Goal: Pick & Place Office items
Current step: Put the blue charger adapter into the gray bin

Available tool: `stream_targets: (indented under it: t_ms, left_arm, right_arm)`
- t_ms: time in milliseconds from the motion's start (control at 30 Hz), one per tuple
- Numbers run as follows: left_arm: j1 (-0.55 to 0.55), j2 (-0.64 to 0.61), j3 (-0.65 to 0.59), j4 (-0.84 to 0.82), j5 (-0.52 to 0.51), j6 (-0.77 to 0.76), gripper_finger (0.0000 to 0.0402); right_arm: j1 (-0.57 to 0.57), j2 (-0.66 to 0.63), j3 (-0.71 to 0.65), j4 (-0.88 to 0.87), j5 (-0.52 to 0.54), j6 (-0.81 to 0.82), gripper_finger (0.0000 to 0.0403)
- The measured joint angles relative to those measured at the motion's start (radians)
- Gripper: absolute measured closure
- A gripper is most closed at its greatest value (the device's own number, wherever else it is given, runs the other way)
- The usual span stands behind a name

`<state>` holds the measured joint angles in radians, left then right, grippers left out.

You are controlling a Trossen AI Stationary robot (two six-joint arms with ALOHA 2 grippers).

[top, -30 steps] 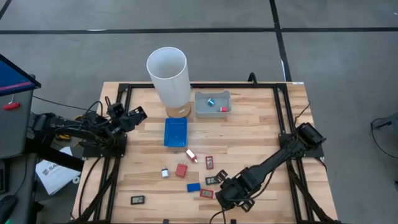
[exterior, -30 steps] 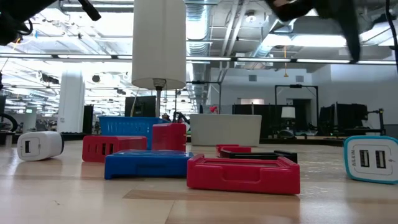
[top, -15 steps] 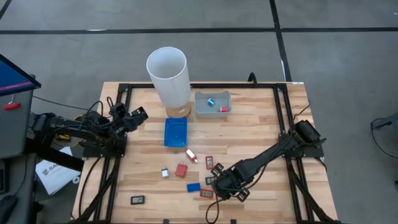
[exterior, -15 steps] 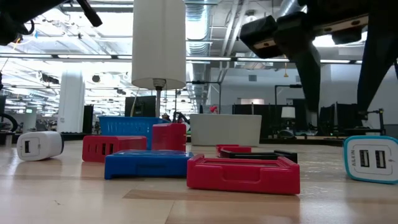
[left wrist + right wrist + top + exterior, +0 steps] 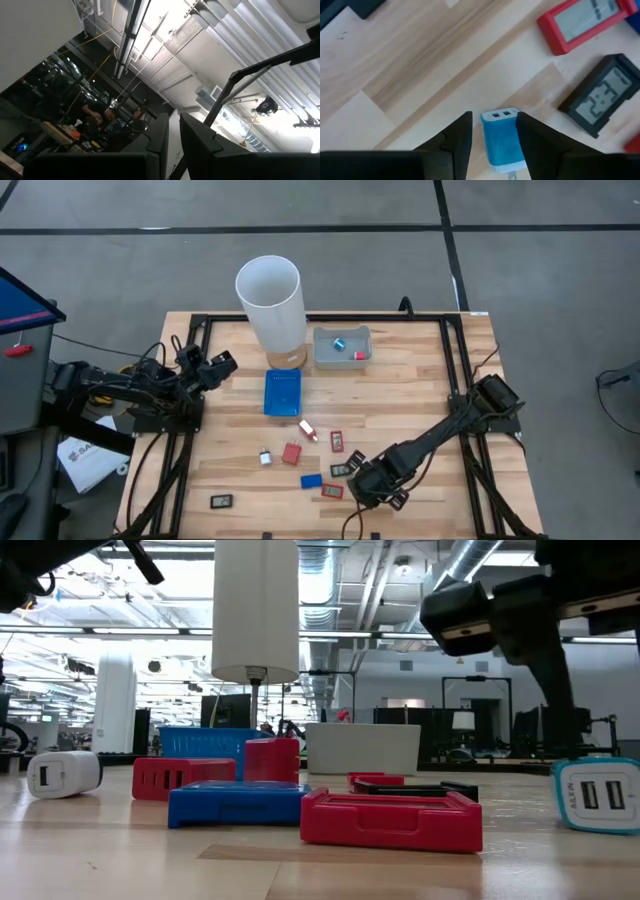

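The office items lie scattered near the table's front. Among them are a red clock [image 5: 332, 491], a black clock [image 5: 343, 470], a blue piece [image 5: 311, 480], a red piece [image 5: 291, 453] and a white charger [image 5: 265, 458]. My right gripper [image 5: 372, 488] is open and points down over a blue charger with a white face [image 5: 501, 137]. The charger lies flat on the wood between its two fingers. It also shows in the low view as the charger [image 5: 597, 796], standing on the table. My left gripper [image 5: 222, 361] waits at the left edge, shut and tipped up toward the ceiling [image 5: 173, 120]. My right gripper comes from above, one finger on each long side of the blue charger. One finger [image 5: 535, 137] stands right at the charger's side [image 5: 515, 140]. The other finger [image 5: 457, 137] shows a strip of wood between. Whether either touches, I cannot tell.
A tall white cylinder [image 5: 270, 298] stands at the far middle, with a grey bin [image 5: 342, 358] beside it and a flat blue tray [image 5: 282, 392] in front. A black clock [image 5: 222, 501] lies near the front left. Black rails [image 5: 455, 370] frame the table.
My right gripper has moved a little toward the table's far left and then back toward the near edge. It has also come down, so its body and one finger now show in the low view beside the blue charger.
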<state>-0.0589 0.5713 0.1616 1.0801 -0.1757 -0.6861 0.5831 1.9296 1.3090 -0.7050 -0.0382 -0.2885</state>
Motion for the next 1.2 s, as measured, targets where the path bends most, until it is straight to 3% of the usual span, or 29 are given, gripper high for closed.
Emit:
stream_targets:
  t_ms: [567,700,933,1200]
  left_arm:
    - [0.000,0.000,0.000,0.000,-0.008,0.000,0.0358]
    - [0.000,0.000,0.000,0.000,-0.011,0.000,0.0358]
    - [0.000,0.000,0.000,0.000,-0.014,0.000,0.0358]
    - [0.000,0.000,0.000,0.001,-0.016,0.000,0.0358]
  right_arm:
    - [-0.070,0.007,-0.025,-0.008,0.038,-0.024,0.0256]
    - [-0.083,0.007,-0.011,-0.032,0.039,0.070,0.0256]
    - [-0.131,-0.007,0.014,-0.119,0.038,0.796,0.0256]
    - [-0.139,-0.016,0.013,-0.415,-0.002,1.705,0.0256]
